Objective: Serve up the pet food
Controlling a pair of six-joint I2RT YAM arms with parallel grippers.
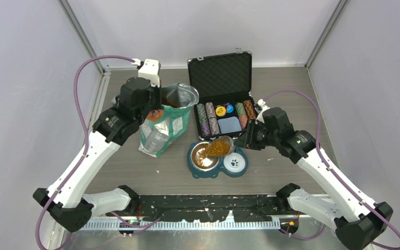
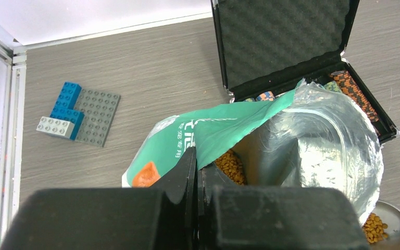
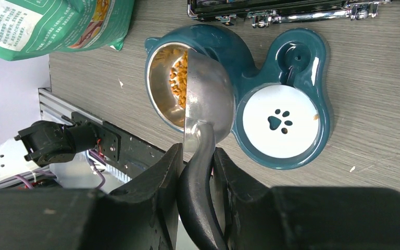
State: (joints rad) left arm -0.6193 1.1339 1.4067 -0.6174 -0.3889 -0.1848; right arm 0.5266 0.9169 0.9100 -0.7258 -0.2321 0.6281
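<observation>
The pet food fills a tilted metal scoop [image 1: 217, 148] held over the steel bowl [image 3: 161, 88] of a teal double feeder [image 3: 250, 73]. Kibble [image 3: 179, 78] is spilling from the scoop [image 3: 208, 99] into that bowl. My right gripper [image 3: 198, 151] is shut on the scoop's black handle. The feeder's other dish [image 3: 280, 121] is white with a paw print. More kibble [image 2: 232, 165] shows inside the open teal bag [image 1: 164, 127], which stands left of the feeder. My left gripper [image 2: 197, 156] is shut on the bag's rim.
An open black case of poker chips [image 1: 221, 88] stands behind the feeder. Blue and grey building bricks [image 2: 78, 112] lie far left near the wall rail. A black mounting strip [image 1: 208, 203] runs along the near edge.
</observation>
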